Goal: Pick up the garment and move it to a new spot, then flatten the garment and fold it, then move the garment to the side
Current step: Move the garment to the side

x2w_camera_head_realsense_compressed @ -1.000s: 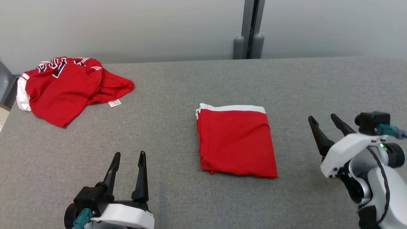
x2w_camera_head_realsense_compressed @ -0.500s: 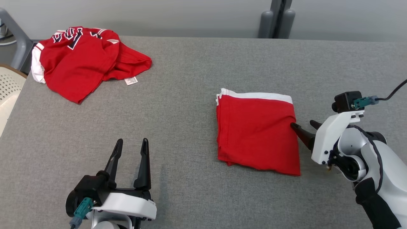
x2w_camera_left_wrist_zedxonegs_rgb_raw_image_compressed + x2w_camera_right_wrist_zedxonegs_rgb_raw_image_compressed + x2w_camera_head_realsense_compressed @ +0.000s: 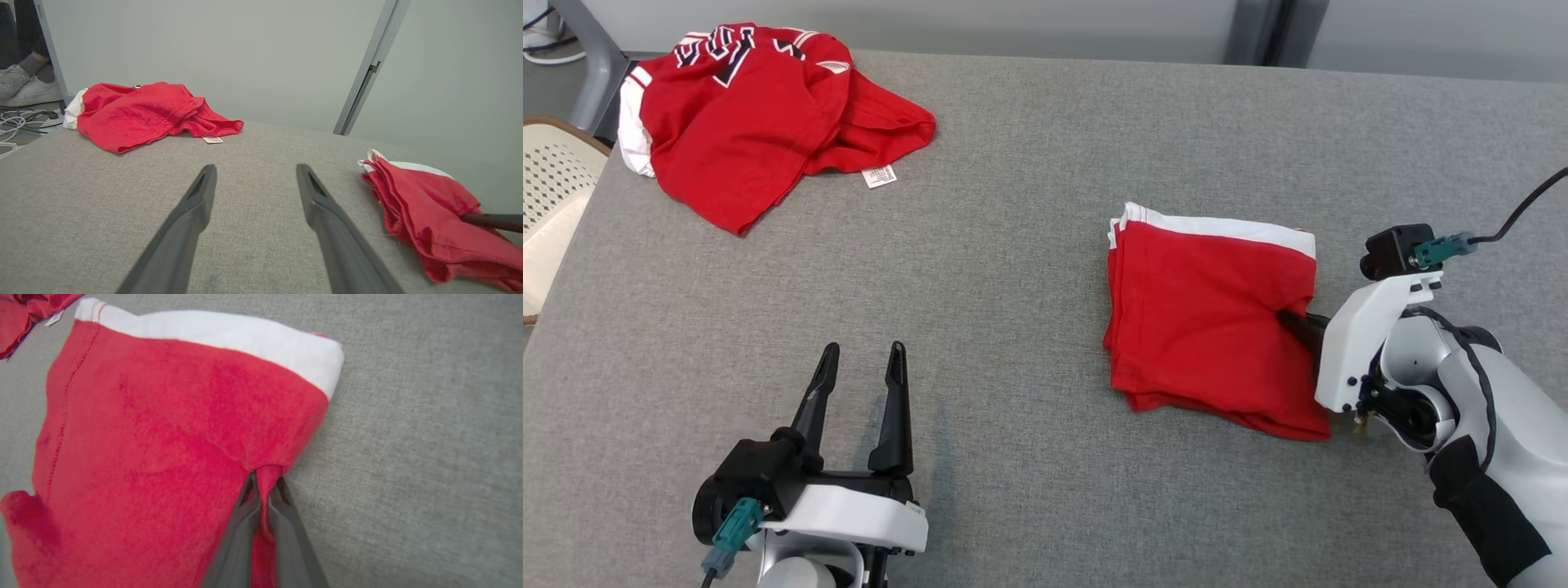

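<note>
You are on the last step: the folded garment point(image 3: 1209, 318) lies as a neat red rectangle on the right half of the worktop point(image 3: 1029, 229), about midway between its near and far edges. Its white band point(image 3: 1225, 229) is turned toward the far edge. What is left is to move it to the side. Your right gripper point(image 3: 265, 477) is pressed together on a small tuck of red cloth at the middle of the garment's right edge, and the cloth puckers toward the fingertips. How many layers are in that pinch cannot be told from here, so treat the hold as possibly top-layer only. Your left gripper point(image 3: 862, 359) is spread wide and holds nothing, resting low near the worktop's near edge on the left half, well apart from the garment. A crumpled shirt point(image 3: 760, 114) sits at the far left corner with its label point(image 3: 880, 176) just beside it, so that corner is taken. The next move probably calls for a low, slow pull toward the right edge rather than a high lift, so the stacked layers slide together. One pinch on one edge could let the lower folds trail or fan open, most likely at the loose near corner. Watch for that, and stop if the rectangle starts to skew.
</note>
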Robot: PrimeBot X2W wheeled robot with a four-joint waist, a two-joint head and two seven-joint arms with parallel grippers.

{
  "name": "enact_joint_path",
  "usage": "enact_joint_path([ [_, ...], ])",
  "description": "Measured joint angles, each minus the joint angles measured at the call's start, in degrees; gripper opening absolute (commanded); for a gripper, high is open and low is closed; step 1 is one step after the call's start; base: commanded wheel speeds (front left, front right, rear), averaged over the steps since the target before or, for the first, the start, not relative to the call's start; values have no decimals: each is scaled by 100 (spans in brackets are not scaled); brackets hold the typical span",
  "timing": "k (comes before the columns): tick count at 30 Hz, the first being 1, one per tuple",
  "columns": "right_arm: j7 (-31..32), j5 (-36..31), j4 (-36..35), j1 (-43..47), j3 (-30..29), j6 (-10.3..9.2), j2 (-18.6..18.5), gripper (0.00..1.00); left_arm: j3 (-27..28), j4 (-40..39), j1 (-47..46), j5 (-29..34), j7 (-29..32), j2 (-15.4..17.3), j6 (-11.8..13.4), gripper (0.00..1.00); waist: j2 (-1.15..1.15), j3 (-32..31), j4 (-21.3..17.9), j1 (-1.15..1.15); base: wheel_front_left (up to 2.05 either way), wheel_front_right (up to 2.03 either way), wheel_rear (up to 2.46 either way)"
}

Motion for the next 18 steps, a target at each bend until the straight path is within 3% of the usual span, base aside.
enact_joint_path([
  [10,-509,34,-45,-349,469,0,-374,0,-13,-75,-81,168,0,-1,-55,100,0,108,-405,0,0,0,0],
  [18,-873,58,-22,-713,657,0,-746,0,-101,-127,-238,393,0,32,-165,100,0,295,-1241,0,0,0,0],
])
